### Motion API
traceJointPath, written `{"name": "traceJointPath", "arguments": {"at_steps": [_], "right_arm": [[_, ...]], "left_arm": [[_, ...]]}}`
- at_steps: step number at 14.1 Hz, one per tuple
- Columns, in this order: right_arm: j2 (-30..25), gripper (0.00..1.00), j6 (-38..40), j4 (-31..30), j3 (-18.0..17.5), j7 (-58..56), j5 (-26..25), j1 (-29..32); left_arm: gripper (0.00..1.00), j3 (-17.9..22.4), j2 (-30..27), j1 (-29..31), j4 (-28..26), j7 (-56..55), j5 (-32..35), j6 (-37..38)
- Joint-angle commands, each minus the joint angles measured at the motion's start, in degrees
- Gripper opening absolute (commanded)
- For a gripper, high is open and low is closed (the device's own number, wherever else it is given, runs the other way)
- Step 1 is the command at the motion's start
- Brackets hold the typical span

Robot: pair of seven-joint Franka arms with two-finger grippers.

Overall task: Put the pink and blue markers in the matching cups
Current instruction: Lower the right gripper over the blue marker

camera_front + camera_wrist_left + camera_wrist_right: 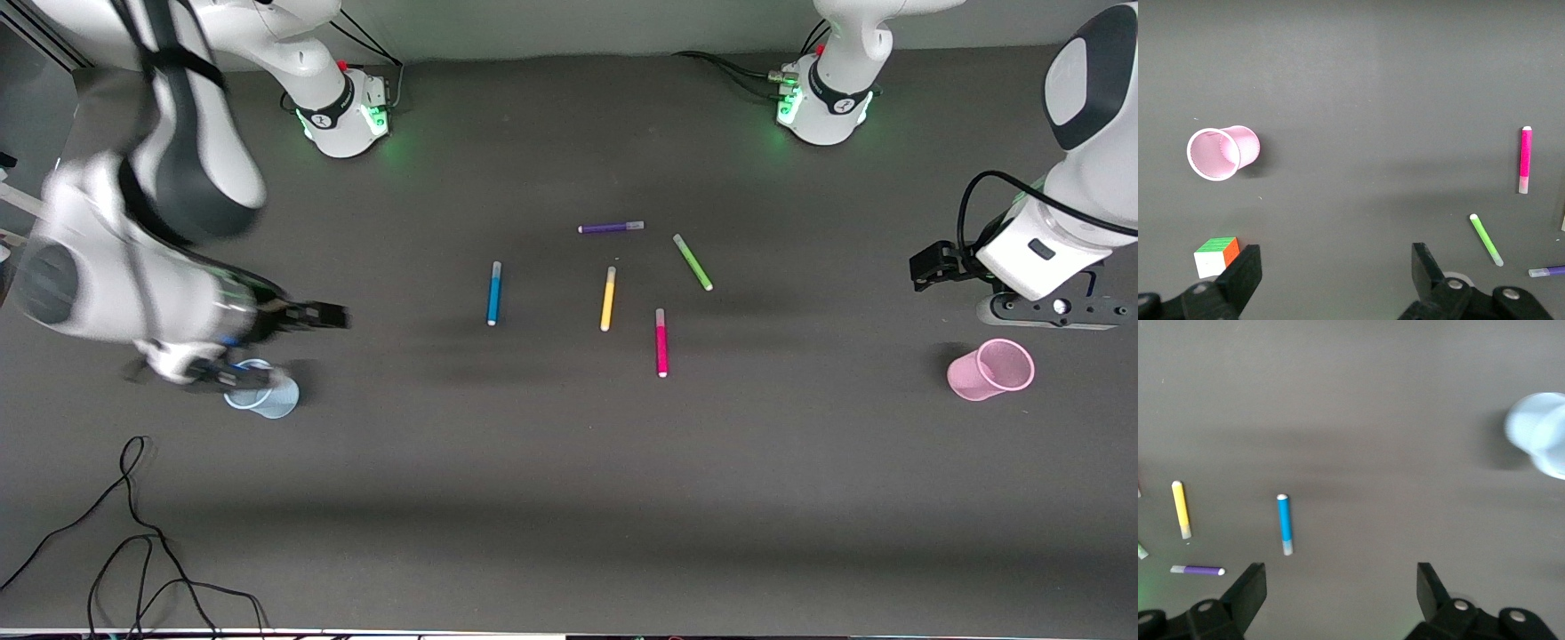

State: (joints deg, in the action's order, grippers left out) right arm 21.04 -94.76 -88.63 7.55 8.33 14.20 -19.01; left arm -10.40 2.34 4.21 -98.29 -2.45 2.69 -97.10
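Nearest the front camera you have the pale blue translucent plastic tumbler (264, 396), standing upright at the right arm's end of the table; its inside is blurred in the right wrist view (1540, 433), so you cannot tell what it holds. The pale pink translucent tumbler (991, 370) stands upright at the left arm's end, and you can see down into it: nothing lies inside (1219, 153).

Take the slim yellow felt-tip marker (608, 299) as your landmark. The magenta-pink marker (661, 342) lies flat beside it, nearer the camera, toward the left arm's end. The bright blue marker (493, 292) lies flat toward the right arm's end. The purple marker (611, 228) lies farther from the camera, and the green marker (693, 262) lies angled toward the left arm's end.

Your right gripper (233, 378) hangs over the blue tumbler, fingers spread and empty. Your left gripper (1053, 309) hangs beside the pink tumbler, fingers also spread. A small multicoloured puzzle cube (1217, 256) sits beneath it.
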Motion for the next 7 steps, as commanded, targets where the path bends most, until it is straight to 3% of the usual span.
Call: {"name": "traceJointPath", "arguments": {"at_steps": [1,7], "right_arm": [[10.14,1.00,1.69,7.49,0.36,1.17,4.24,-3.57],[26.49,1.00,1.60,15.67,-0.16,6.87,11.98,-10.43]], "left_arm": [[1.00,0.03,-0.49,-0.26,-0.15,0.16,0.13,0.51],[1.00,0.03,-0.40,-0.26,-0.15,0.16,0.13,0.59]]}}
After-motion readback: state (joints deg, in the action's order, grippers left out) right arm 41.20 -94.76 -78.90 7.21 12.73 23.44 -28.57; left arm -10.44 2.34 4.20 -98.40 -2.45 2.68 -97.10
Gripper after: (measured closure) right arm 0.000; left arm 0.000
